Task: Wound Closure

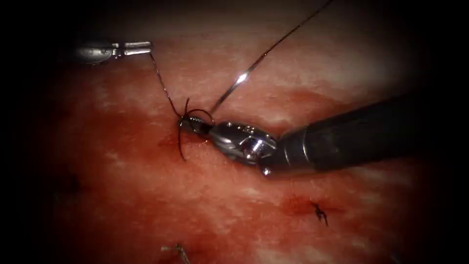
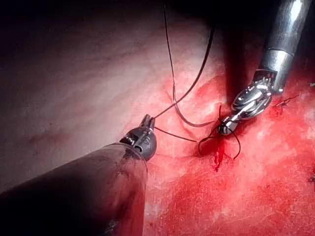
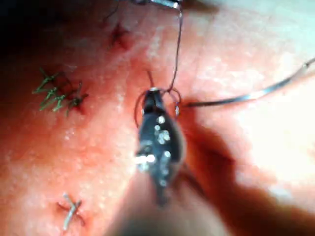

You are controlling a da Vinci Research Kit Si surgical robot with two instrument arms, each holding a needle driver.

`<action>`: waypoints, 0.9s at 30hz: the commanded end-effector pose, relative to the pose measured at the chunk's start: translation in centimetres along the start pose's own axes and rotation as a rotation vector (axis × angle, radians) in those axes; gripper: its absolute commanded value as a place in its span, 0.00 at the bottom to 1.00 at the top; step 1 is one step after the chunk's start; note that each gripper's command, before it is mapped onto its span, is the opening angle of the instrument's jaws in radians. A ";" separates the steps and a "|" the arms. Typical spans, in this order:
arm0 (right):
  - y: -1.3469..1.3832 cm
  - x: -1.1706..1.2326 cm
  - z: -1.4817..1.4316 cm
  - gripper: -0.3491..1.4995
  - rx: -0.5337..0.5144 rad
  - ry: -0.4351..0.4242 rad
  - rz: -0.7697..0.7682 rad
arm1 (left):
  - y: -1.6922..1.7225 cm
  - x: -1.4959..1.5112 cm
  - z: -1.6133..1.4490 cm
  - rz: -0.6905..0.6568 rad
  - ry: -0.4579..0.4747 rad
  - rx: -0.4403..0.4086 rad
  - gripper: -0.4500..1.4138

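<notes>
The thread [image 1: 163, 88] is seen gathered into small loops at the cut [image 1: 181, 139], a short dark slit in the middle of the tissue [image 1: 122, 195] with red fluid [image 1: 171, 146] pooled around it. From these loops one strand is drawn taut up and to the left, where it is held at the tip of the left tool [image 1: 144, 48], whose jaws are closed on it, well apart from the cut on its left side. The curved needle lies up and to the right of the loops, with a bright glint partway along it, its thread running on from its far end out of the endoscope view. The right tool [image 1: 198, 124] is placed just right of the cut, its tip buried in the loops; its jaws appear pressed together on the thread there, though the exact grip is masked by the loops. A dark curved strand hangs down from the loops across the cut; this is thread.

In the left wrist view the left tool [image 2: 146, 120] is seen gripping the thread [image 2: 174, 135], with the right tool [image 2: 224, 129] at the cut [image 2: 218, 156]. In the right wrist view the right tool [image 3: 151, 98] is ringed by loops of thread [image 3: 177, 54]. Finished stitches [image 1: 320, 211] are seen lower right of the cut.
</notes>
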 end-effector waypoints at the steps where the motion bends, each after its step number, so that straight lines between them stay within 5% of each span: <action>1: -0.05 -0.10 -0.01 0.00 0.005 -0.003 -0.001 | 0.00 -0.04 0.06 -0.002 -0.003 0.000 0.00; 9: -0.19 -0.30 -0.12 0.00 0.004 -0.002 -0.021 | -0.32 -0.11 0.13 -0.012 -0.020 0.016 0.00; 19: -0.36 -0.46 -0.35 0.00 0.009 -0.008 -0.063 | -0.95 -0.57 0.32 -0.009 -0.075 0.057 0.00; 27: -0.42 -0.51 -0.41 0.00 0.012 -0.010 -0.079 | -1.07 -0.89 0.40 0.007 -0.085 0.074 0.00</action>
